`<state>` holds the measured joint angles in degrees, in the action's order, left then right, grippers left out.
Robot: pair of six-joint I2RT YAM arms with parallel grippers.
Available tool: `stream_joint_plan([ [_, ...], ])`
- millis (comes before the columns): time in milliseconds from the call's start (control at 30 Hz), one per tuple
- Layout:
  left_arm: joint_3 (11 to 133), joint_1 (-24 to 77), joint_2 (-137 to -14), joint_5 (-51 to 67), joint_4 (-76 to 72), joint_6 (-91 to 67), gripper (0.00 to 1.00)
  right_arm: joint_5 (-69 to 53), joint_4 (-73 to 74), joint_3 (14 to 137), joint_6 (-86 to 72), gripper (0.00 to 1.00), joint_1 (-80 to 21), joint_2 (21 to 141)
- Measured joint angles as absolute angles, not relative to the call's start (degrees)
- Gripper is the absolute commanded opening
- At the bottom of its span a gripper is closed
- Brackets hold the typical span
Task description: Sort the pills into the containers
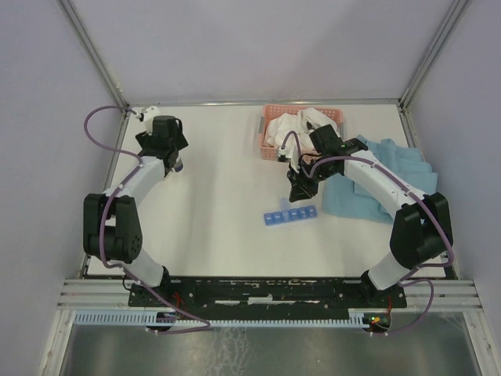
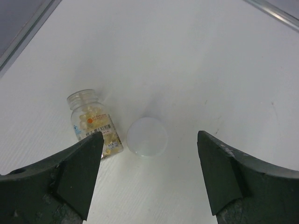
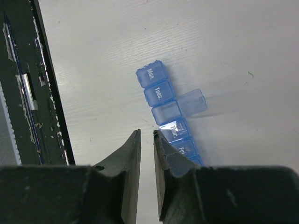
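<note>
A small clear bottle (image 2: 93,123) lies on its side without a cap, and pale yellow pills (image 2: 91,119) show inside it. A second bottle with a white round top stands just to its right. My left gripper (image 2: 149,135) hovers open above both, the left finger over the bottle's lower end. The blue containers (image 3: 161,93) (image 1: 290,216) form a strip marked Mon, Tues, Thur, Fri. The third compartment's lid (image 3: 192,101) is flipped open. My right gripper (image 3: 146,132) hangs just beside the strip. Its jaws stand a narrow slit apart with nothing between them.
A pink basket (image 1: 270,117) with white cloth stands at the back, right of centre. A light blue cloth (image 1: 391,168) lies under the right arm. The enclosure's metal frame (image 1: 94,55) and the table edge run close behind the bottle.
</note>
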<state>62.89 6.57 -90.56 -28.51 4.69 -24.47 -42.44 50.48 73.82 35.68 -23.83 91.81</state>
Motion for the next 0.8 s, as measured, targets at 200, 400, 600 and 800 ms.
stream_joint_plan([
  [200,71.8,6.6,-98.9,-28.4,11.1,-21.3,0.79,-42.7,50.7,73.8,35.9,0.25,-23.8,91.8],
  [400,74.9,6.6,-103.3,-28.2,14.4,-19.6,0.76,-43.1,51.4,73.8,36.1,0.25,-23.8,91.9],
  [600,74.9,6.6,-105.0,-28.2,16.4,-19.3,0.65,-43.5,51.6,73.8,36.3,0.25,-23.8,91.9],
  [800,75.0,6.6,-105.5,-28.0,17.5,-19.3,0.64,-43.5,51.8,73.8,36.3,0.25,-23.8,91.9],
])
